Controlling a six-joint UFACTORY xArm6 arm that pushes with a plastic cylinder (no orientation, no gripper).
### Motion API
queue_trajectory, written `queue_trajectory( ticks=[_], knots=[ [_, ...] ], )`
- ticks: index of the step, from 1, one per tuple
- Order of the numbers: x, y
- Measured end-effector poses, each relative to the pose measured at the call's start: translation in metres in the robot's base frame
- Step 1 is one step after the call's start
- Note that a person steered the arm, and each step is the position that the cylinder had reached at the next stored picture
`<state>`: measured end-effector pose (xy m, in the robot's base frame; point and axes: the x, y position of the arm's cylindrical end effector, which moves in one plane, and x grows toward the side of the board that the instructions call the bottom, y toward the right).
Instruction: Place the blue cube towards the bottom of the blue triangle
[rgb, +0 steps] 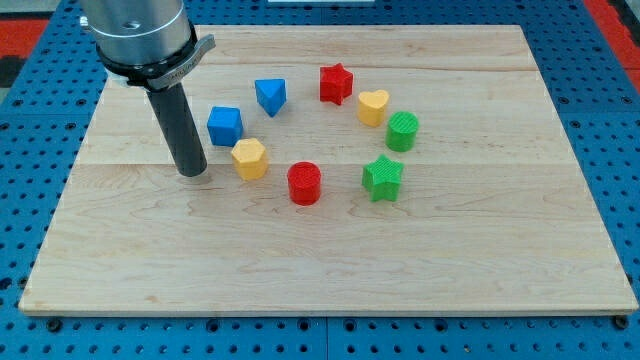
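we're seeing eight blocks sitting loose on the surface, none in a container: blue cube, blue triangle, red star, red cylinder, yellow heart, yellow hexagon, green cylinder, green star. blue cube is lying just lower-left of the triangle. our tool is a bare rod, clamping nothing; my tip is resting left of the cube, apart.

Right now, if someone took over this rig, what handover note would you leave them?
My tip rests on the board, at the view's left of the blue cube and yellow block, touching neither.
The blue cube sits left of and slightly below the blue triangle, a small gap between them.
Done: nothing clearly yet.
Left: push the cube rightward until it lies below the triangle, probably steering around the yellow block.
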<state>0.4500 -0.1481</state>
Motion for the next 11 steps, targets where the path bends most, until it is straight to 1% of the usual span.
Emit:
queue_trajectory(
  ticks=[1,2,3,4,5,6,7,10,11],
  knots=[
    [0.0,-0.002],
    [-0.006,0.009],
    [-0.006,0.041],
    [-0.006,0.0],
    [-0.017,-0.022],
    [-0.038,0.004],
    [-0.051,0.003],
    [-0.069,0.0],
    [-0.069,0.026]
  ],
)
